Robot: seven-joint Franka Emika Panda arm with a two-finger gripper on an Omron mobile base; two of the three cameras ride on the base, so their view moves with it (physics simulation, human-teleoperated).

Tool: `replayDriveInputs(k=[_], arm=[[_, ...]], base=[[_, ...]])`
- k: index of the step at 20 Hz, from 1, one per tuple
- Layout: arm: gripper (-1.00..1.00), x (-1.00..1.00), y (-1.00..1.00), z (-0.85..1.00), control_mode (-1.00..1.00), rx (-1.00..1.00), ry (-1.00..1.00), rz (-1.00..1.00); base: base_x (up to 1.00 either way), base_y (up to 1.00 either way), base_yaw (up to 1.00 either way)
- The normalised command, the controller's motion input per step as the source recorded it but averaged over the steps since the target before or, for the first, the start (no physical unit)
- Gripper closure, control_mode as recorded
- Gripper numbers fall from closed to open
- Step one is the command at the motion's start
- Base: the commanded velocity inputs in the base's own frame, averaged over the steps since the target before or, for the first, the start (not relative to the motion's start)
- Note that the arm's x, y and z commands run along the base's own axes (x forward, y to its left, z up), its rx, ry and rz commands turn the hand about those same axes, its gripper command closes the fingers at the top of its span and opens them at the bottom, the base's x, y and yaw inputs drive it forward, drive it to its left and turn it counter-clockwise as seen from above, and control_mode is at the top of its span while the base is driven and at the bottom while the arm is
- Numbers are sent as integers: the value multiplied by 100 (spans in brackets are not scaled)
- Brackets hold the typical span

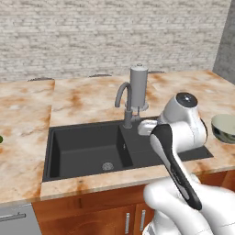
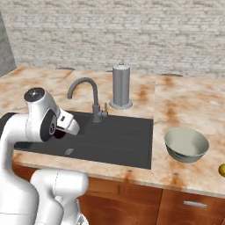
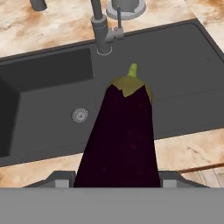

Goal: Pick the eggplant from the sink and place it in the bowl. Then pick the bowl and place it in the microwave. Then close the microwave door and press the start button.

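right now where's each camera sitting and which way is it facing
Left base view: behind the arm to its left, looking down over the sink and faucet; the white arm rises at lower right.
Right base view: behind the arm to its right, over the same sink, with the bowl on the counter right of it; arm at lower left.
Hand view: on the hand, looking along the eggplant at the sink below.
All three share the sink, faucet and grey canister.

The marbled orange-cream counter [image 2: 184,101] holds the dark sink [image 1: 87,149] at its centre. A grey cylindrical canister [image 2: 121,85] stands at the sink's twelve o'clock, beside the faucet [image 2: 90,96]. The bowl [image 2: 186,145] rests at three o'clock
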Motion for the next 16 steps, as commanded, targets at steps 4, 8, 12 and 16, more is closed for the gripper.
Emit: replayDriveInputs(k=[4, 8, 12, 16], arm=[[100, 1, -100, 9, -100, 0, 7, -6], [100, 23, -100, 0, -100, 0, 10, -12], [100, 25, -100, 0, -100, -1, 5, -14], [100, 43, -100, 0, -100, -3, 5, -16]], base=[[0, 0, 0], [0, 0, 0], [0, 0, 0], [0, 0, 0]])
